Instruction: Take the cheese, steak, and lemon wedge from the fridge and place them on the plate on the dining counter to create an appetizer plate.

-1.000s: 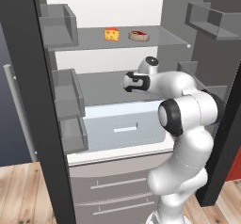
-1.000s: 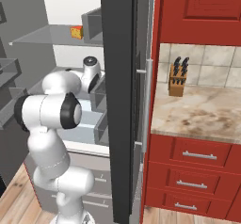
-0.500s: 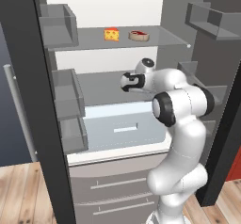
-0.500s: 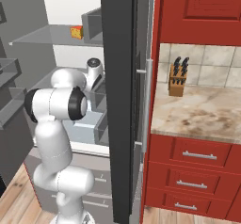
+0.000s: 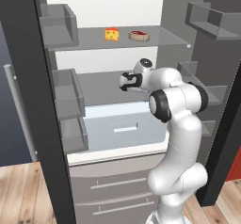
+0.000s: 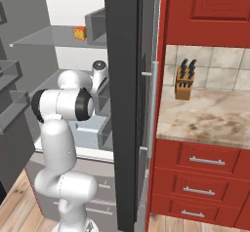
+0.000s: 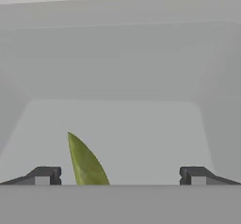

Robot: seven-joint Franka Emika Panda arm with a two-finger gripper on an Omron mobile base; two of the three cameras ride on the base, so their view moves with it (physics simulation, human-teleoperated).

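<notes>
Reaching into the fridge (image 5: 117, 77), the arm had its tool (image 5: 123, 81) over the middle shelf (image 5: 101, 89), jaws spread wide with nothing gripped between them. Going left to right in the hand view: the left fingertip (image 7: 44, 175), then the lemon wedge (image 7: 85, 164) sitting just inside it, then a big bare gap, then the right fingertip. So the wedge lay off-centre, closer to the left jaw, and it didn't look like either jaw was touching it yet. Its long axis ran mostly away from the camera, tip leaning a bit to the left, so roughly across the line between the jaws. Pretty sure the tool needed a nudge toward the left to centre it before closing, otherwise it would probably just get shoved sideways.

From the left base camera, the cheese (image 5: 111, 34) and then the steak (image 5: 139, 35) sat side by side on the top shelf, well above the tool. That camera gave the shelf heights, which the hand camera couldn't, while the wedge itself was out of sight there. From the right base camera the cheese (image 6: 79, 33) peeked out beside the dark door (image 6: 128, 104).
</notes>
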